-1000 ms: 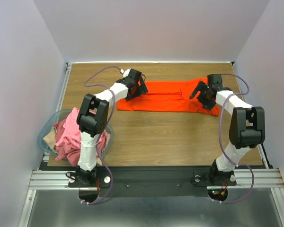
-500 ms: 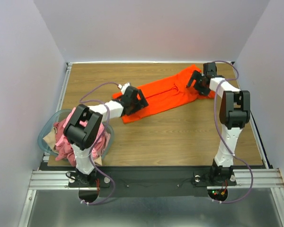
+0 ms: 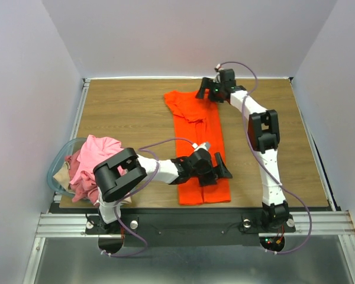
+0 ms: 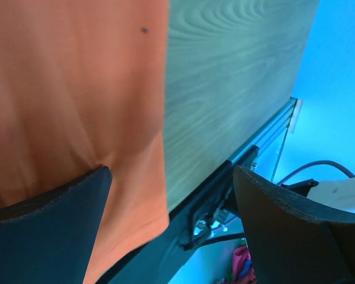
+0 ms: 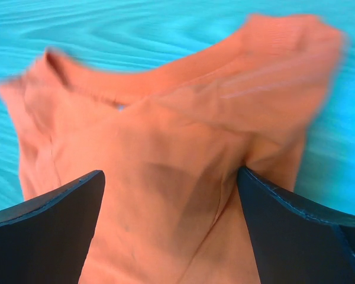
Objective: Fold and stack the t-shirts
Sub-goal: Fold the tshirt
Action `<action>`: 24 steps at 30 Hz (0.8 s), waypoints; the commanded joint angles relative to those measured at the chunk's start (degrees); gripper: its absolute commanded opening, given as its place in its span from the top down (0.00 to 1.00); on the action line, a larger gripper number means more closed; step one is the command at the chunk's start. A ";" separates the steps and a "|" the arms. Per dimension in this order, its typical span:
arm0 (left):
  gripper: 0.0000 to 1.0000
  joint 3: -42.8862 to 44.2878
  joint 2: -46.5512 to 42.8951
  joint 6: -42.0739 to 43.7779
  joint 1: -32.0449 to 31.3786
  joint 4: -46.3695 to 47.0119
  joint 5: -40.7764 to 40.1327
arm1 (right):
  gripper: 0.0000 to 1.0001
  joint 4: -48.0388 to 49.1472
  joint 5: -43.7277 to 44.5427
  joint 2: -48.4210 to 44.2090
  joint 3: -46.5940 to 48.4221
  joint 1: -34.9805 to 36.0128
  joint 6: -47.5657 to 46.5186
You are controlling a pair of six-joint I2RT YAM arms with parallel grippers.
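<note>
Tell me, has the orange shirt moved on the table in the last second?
Yes. The orange shirt has swung round from lying crosswise near the far edge of the table to lying lengthwise, its lower end now close to the near edge.

The orange-red t-shirt [image 3: 198, 148] is soft matt cloth, rumpled into creases at its end near the far edge of the tabletop [image 3: 124, 112]. The tabletop is smooth wood-grain board with a dull sheen. The pink t-shirts [image 3: 97, 163] and a beige one [image 3: 63, 173] are crumpled matt cloth, heaped in a clear bluish plastic basket [image 3: 49, 176] at the near left corner. The left claw [image 4: 171, 177] and right claw [image 5: 170, 174] have matt black fingers [image 4: 47, 231] that look like plastic. A ribbed bare-metal rail [image 3: 195, 223] runs along the near edge.
</note>
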 commanded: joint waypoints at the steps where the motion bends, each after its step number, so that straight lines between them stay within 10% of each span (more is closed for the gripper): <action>1: 0.02 2.59 5.48 -1.10 -3.65 -14.11 -1.05 | 0.00 -2.79 -1.86 6.06 4.36 2.45 3.92; 17: 0.02 14.99 -6.98 3.47 -10.94 -33.18 -20.54 | 0.00 -2.79 0.25 -18.00 -3.79 2.62 5.16; 24: 0.02 11.66 -14.11 2.68 -15.60 -38.29 -25.84 | 0.00 -2.79 10.34 -41.02 -27.41 2.54 5.69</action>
